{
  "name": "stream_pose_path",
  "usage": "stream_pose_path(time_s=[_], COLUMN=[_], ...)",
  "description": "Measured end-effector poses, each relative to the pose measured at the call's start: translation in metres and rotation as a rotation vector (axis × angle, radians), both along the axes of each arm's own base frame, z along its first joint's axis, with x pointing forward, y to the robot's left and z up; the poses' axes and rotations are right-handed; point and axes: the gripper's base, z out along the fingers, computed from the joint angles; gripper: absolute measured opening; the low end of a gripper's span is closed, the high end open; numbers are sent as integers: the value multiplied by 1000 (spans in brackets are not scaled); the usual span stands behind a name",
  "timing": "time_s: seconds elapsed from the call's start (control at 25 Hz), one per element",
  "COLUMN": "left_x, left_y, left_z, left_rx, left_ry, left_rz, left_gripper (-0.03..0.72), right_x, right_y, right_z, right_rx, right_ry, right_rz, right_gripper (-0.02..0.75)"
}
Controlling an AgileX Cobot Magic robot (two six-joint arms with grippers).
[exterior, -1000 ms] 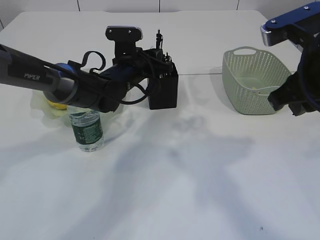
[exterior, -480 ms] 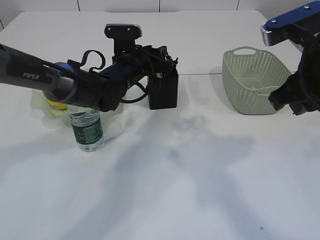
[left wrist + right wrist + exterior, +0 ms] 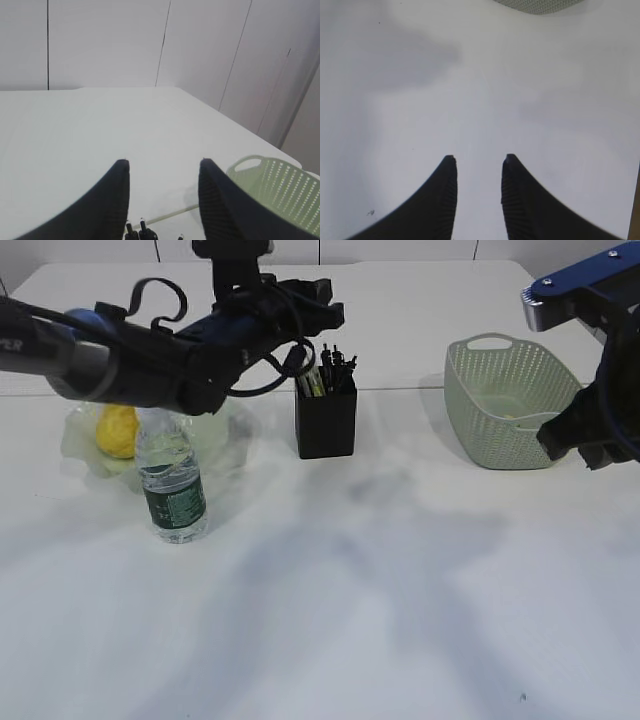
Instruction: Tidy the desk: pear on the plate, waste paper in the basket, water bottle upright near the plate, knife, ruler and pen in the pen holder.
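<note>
On the near tabletop [image 3: 330,630] nothing lies loose; we see only shadows. Nearest object is the water bottle [image 3: 172,480], upright, cap on, just in front of the plate [image 3: 222,432]. The pear [image 3: 117,430] sits in that plate. Mid-table, the pen holder [image 3: 325,422] stands upright with several dark stick ends poking above its rim; which is pen, knife or ruler we cannot tell. Right side, the basket [image 3: 505,410] has something pale at the bottom, likely the waste paper, too small to be sure.

Left hand [image 3: 162,200]: fingers apart, nothing between them, raised above and just in front of the pen holder; stick tips show at the bottom edge of its wrist view. Right hand [image 3: 477,195]: fingers partly apart, empty, over bare tabletop beside the basket.

We judge the task nearly done and the step in hand to be clearing away from the holder. To do it well: lift straight up until well clear of the stick ends, fingers held apart so they don't snag one, then swing off sideways high enough to miss the bottle cap. The holder is light and tips easily.
</note>
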Motion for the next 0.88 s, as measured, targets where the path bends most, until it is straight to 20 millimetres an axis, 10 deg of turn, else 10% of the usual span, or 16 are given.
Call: stream_pose_path(time_s=[0.88], left_x=[-44], left_y=[141], left_z=[120], left_rx=[219], left_ry=[560], left_rz=[176], left_gripper=[330], right_x=[7], right_y=[-4], right_z=[5], right_rx=[-70], right_ry=[-81], right_rz=[43], right_gripper=[281])
